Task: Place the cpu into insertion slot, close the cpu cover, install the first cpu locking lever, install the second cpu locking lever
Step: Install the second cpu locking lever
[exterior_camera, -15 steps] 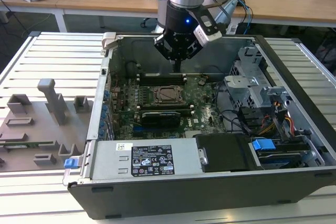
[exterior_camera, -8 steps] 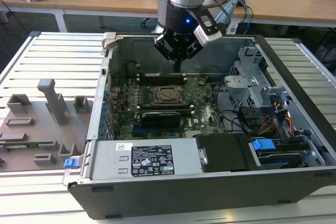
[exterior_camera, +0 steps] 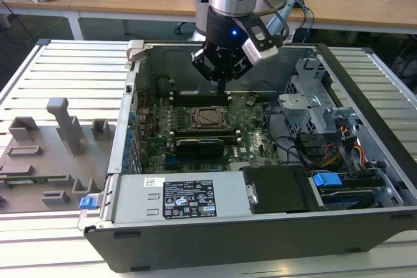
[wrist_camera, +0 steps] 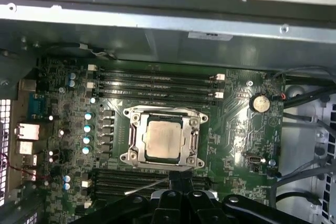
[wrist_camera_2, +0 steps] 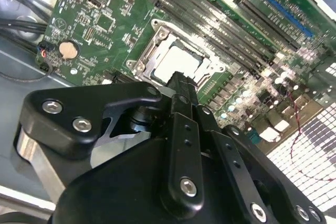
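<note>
**Chip seated, frame down: arm poised at the socket's edge**

Inside an open computer case (exterior_camera: 365, 161), the gripper (wrist_camera: 178, 182) hangs just above the green motherboard (wrist_camera: 236, 114), its fingers drawn together to a narrow point and carrying nothing; the tip sits beside the rim of the insertion slot (wrist_camera: 164, 138), over the memory slots (wrist_camera: 121, 179) that flank it. The cpu (wrist_camera: 163, 139) lies flat in that socket, its dull silver top showing through the window of the cpu cover (wrist_camera: 135, 135), which appears lowered around it; a thin bright wire (wrist_camera: 144, 186) slanting near the fingertip is probably a locking lever not yet hooked, though the second wrist view leaves that uncertain. The risks, judged from here: a tip pressing off the lever could skid onto the neighbouring board parts or the memory slots; a cover not fully flat could let the lever bind, loading the chip unevenly against the pins beneath.
</note>
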